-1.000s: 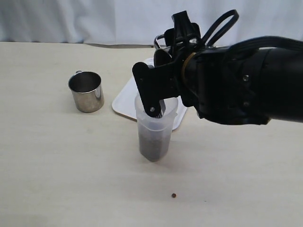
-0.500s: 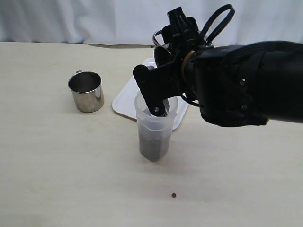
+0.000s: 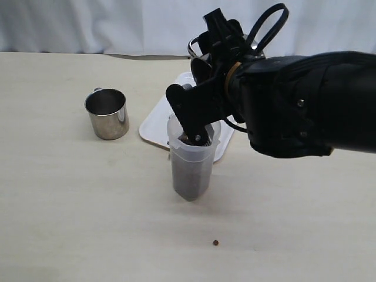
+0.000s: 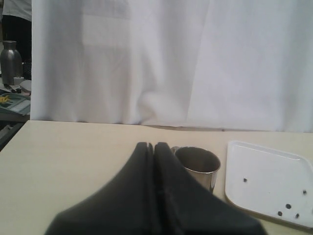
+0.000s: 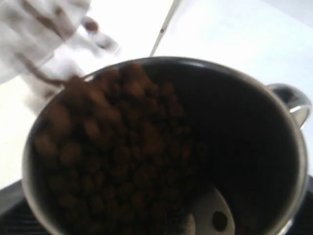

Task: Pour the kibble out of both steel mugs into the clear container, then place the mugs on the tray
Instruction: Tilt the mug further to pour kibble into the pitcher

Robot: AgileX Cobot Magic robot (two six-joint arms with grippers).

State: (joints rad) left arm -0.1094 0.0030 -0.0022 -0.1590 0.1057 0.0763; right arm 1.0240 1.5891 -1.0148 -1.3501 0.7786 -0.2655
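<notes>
Kibble (image 5: 122, 147) mid-pour: part already in container (image 3: 189, 170) at bench (image 3: 70, 205) centre, rest in tilted mug (image 5: 274, 147) over its rim. Right gripper (image 3: 194, 126) jaws clamp that mug. Left gripper (image 4: 150, 145) jaws closed, empty. Other mug (image 3: 107, 113) upright at left, looks emptied. Tray (image 3: 155, 126) behind container: no mugs, few stray pellets (image 4: 288, 206). One lone pellet (image 3: 215, 242) on near bench. Remaining: finish pour, move both mugs to tray.

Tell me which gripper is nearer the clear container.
Right. The right gripper hangs just above the rim of the clear container, tipping a kibble-filled mug into it. The left gripper sits short of the other mug, outside the exterior view.
</notes>
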